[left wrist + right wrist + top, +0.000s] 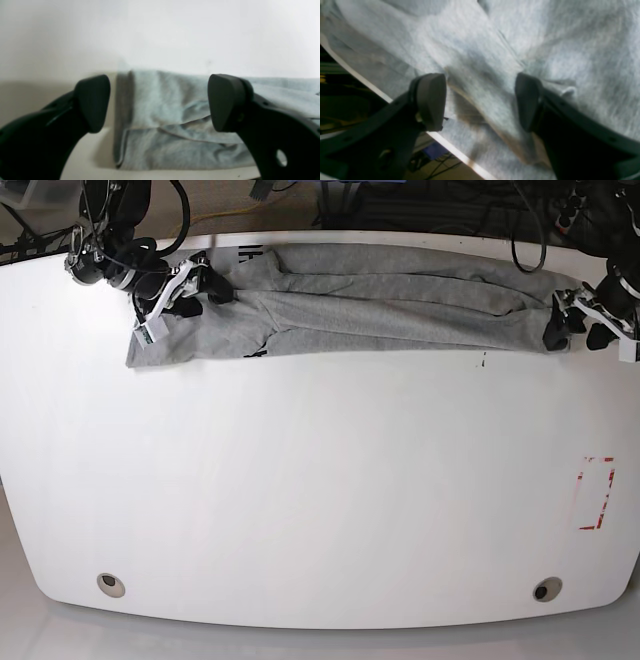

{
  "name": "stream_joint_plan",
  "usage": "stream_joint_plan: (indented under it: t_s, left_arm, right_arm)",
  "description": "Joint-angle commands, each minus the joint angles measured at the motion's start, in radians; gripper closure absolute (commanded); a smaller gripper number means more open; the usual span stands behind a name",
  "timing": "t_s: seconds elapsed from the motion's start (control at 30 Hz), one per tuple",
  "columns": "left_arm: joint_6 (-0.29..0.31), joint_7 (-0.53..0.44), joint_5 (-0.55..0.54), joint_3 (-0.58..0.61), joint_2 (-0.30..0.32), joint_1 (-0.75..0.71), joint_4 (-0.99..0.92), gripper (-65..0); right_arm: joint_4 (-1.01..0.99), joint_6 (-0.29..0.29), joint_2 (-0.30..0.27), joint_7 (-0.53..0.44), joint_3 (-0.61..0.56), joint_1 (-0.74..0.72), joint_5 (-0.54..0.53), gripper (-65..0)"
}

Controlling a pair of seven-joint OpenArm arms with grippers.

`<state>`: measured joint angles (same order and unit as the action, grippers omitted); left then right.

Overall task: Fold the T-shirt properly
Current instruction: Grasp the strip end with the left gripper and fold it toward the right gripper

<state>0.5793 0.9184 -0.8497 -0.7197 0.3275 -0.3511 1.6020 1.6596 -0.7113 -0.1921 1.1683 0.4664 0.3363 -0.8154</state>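
The left gripper [160,103] stood wide open in the left wrist view, with its two dark pads well apart and nothing between them. Beyond the pads, the T-shirt [175,117] lay on the white table [95,152] as a folded grey band; its end edge was near the left pad, and the cloth ran on to the right, behind the other pad.

In the right wrist view, the right gripper [480,102] also had its jaws apart, and they held nothing. It hovered close over the T-shirt [545,37], which filled nearly the whole picture with soft creases. The table edge [450,147] passed diagonally under the left pad.

In the base view, the T-shirt [400,300] lay as a long narrow strip along the far side of the table [320,480]. The right gripper [190,288] was at its left end, where some black letters showed. The left gripper [572,320] was at its right end. A red marked rectangle [596,492] was near the right edge.
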Motion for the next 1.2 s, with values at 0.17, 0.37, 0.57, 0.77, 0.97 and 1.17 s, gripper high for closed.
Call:
stream_joint_plan:
  t_s: [0.17, 0.37, 0.57, 0.77, 0.97, 1.17]
  left_arm:
    - [0.005, -0.020, -0.015, -0.004, 0.014, 0.005, -0.053, -58.1]
    - [0.003, -0.022, 0.023, -0.001, 0.015, 0.001, -0.104, -57.9]
    - [0.005, -0.022, 0.076, 0.076, 0.014, 0.004, -0.110, -57.8]
    - [0.003, -0.022, 0.094, 0.094, 0.009, 0.017, -0.171, -35.0]
    - [0.003, -0.022, 0.102, 0.104, 0.014, 0.057, -0.242, -1.8]
    - [0.005, -0.022, 0.094, 0.099, 0.008, 0.002, -0.075, 0.0]
  right_arm:
    - [-0.002, 0.013, -0.008, 0.023, -0.005, 0.005, 0.063, -41.7]
    - [0.000, 0.013, -0.008, 0.023, -0.005, 0.005, 0.061, -41.7]
    - [0.000, 0.013, -0.008, 0.023, -0.005, 0.005, 0.061, -41.7]
    - [0.000, 0.013, -0.007, 0.023, -0.005, 0.005, 0.058, -41.5]
    - [0.000, 0.013, -0.007, 0.023, -0.005, 0.005, 0.058, -41.5]
    - [0.000, 0.013, -0.007, 0.022, -0.005, 0.005, 0.060, -41.5]
